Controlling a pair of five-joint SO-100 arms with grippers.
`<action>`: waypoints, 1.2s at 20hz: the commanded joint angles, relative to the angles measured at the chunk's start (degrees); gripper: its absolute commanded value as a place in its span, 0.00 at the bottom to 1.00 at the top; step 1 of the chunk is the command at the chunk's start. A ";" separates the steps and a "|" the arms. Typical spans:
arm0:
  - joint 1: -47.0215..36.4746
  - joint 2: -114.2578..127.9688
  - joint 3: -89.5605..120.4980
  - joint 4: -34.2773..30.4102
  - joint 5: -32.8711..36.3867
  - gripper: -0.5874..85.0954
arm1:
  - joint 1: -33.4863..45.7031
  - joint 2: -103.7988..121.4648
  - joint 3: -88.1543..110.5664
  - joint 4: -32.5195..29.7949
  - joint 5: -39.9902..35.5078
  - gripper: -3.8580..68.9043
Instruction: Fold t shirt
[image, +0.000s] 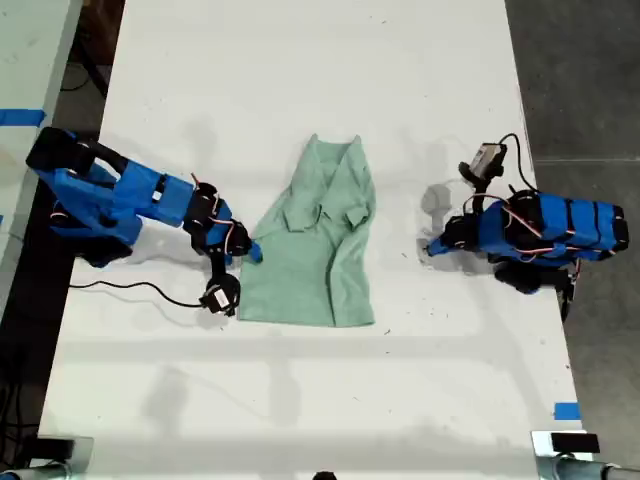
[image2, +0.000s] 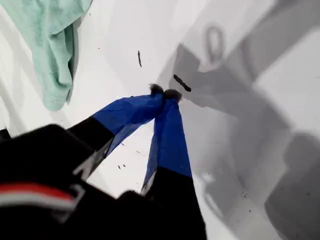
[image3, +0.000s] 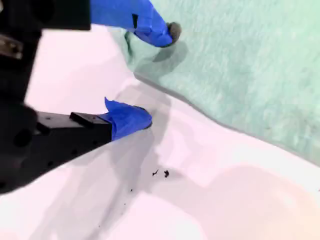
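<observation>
Already partly folded, the t shirt (image: 318, 240) lies in the middle of the white table (image: 300, 400), its sleeves tucked inward so it reads as a long narrow panel with the neck pointing away and the hem nearest the bottom of the exterior view. My second gripper (image3: 155, 75), on the arm at the exterior view's left, sits right at the shirt's side edge with its jaws apart, one fingertip (image3: 172, 31) over the cloth and the other on bare table just beside the edge; it grips nothing yet. I judge the step in hand to be taking hold of that side edge, so the next move calls for lowering and closing so the cloth is caught between the tips, then carrying it across or up for the next fold. My first gripper (image2: 165, 93), on the arm at the exterior view's right, has its jaws closed tip to tip on nothing, over bare table, with the shirt well off to one side. Whether the lower tip sits under the fabric edge or merely beside it is hard to make out, and the underside layers of the fold are hidden.
</observation>
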 joint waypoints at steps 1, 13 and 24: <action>-0.88 -3.60 -5.63 0.53 1.76 0.23 | -0.62 0.35 1.14 0.09 -0.97 0.05; -1.41 -11.87 -38.58 29.00 3.43 0.00 | -0.70 0.35 1.14 0.09 -0.97 0.05; -3.25 -25.14 -60.03 28.74 12.13 0.00 | -0.79 0.35 1.14 0.09 -0.79 0.05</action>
